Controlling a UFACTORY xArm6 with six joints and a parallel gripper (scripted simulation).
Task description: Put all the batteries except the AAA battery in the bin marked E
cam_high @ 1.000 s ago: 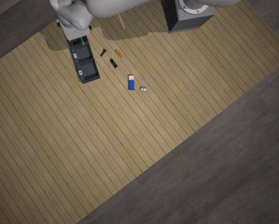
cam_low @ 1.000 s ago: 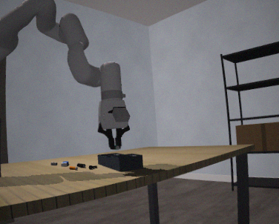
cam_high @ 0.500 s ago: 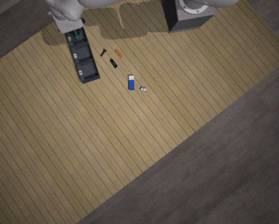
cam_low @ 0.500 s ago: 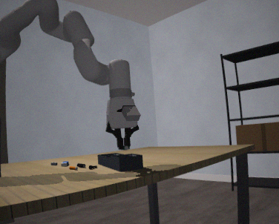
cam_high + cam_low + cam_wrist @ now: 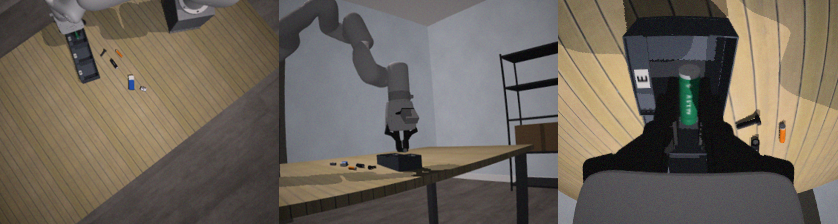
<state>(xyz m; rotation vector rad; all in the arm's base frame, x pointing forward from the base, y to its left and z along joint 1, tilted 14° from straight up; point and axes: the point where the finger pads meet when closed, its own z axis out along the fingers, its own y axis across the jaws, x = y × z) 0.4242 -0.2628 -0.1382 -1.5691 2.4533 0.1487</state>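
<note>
My gripper [image 5: 688, 92] [image 5: 404, 147] [image 5: 76, 35] is shut on a green battery [image 5: 688, 100] [image 5: 77, 35]. It hangs just above the end compartment marked E [image 5: 642, 80] of a dark row of bins [image 5: 84, 61] [image 5: 398, 162] [image 5: 677, 35]. On the table right of the bins lie a black battery [image 5: 113, 63] [image 5: 754, 141] [image 5: 360, 165], a small orange battery [image 5: 119, 53] [image 5: 782, 132] [image 5: 352, 168] and a blue and white eraser.
A black bolt-like piece [image 5: 104, 53] [image 5: 748, 122] [image 5: 372, 167] lies by the bins. A small white and black thing [image 5: 143, 88] [image 5: 333, 163] lies beside the blue eraser. The robot base [image 5: 187, 12] stands at the table's far edge. A shelf rack [image 5: 531, 111] stands off the table.
</note>
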